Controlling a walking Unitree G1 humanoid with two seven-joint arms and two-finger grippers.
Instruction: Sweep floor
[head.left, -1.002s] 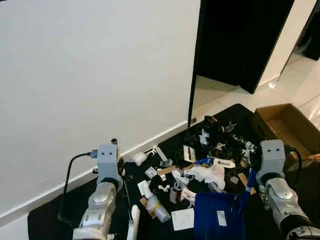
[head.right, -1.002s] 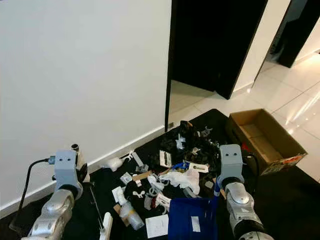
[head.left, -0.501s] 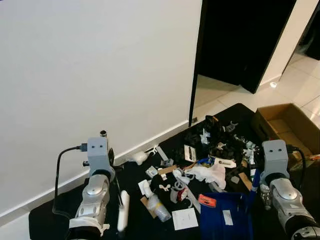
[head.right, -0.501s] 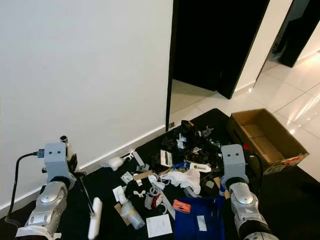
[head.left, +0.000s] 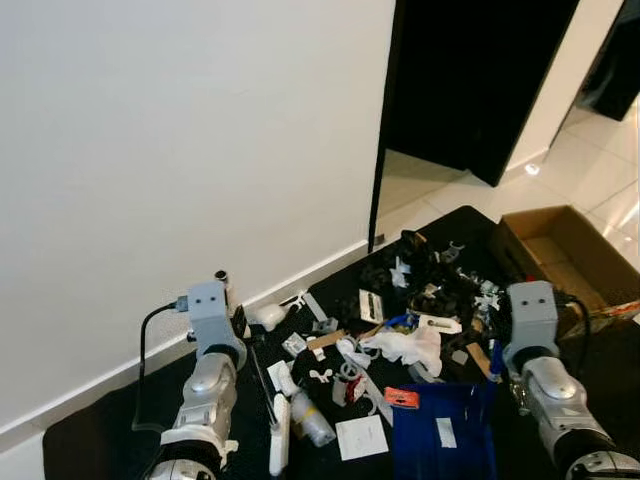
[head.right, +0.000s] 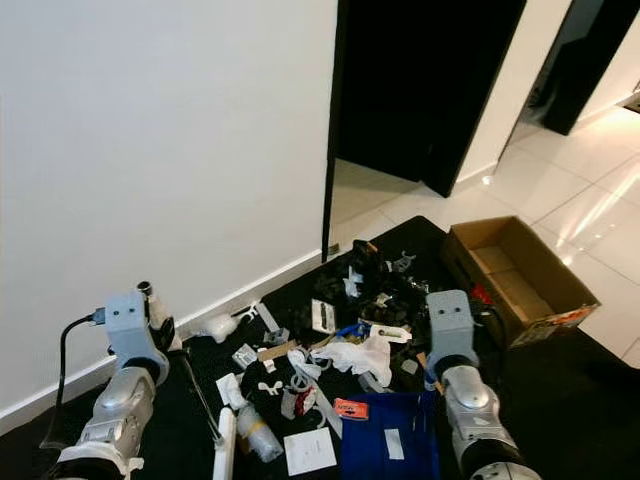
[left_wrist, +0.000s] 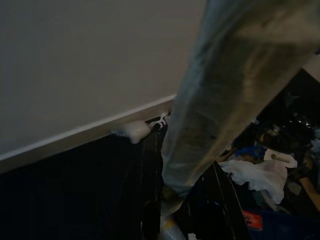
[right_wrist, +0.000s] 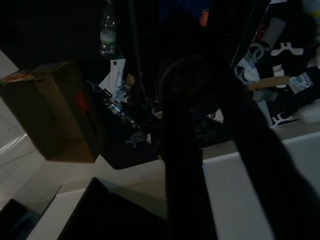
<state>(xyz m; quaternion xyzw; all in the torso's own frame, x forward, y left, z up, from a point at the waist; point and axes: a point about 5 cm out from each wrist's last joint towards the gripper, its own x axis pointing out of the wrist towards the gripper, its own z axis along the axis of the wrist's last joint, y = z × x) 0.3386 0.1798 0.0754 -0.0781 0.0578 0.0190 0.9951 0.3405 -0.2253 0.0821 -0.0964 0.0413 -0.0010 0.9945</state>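
Most of the litter (head.left: 400, 320) lies scattered on the black mat (head.left: 110, 430) by the wall; only a few scraps sit in the blue dustpan (head.left: 440, 440). The left gripper (head.left: 262, 375) holds the brush (head.left: 277, 440), the right gripper (head.left: 495, 375) the dustpan handle.

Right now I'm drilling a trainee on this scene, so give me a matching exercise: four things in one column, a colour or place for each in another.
Things:
1. dustpan
2. cardboard box
3. doorway
4. paper sheet

Descriptions:
A. dark, past the wall's end
B. white, flat beside the dustpan
C. blue, to the left of the right arm
D. brown, open, at the mat's right edge

Pairs: 1-C, 2-D, 3-A, 4-B
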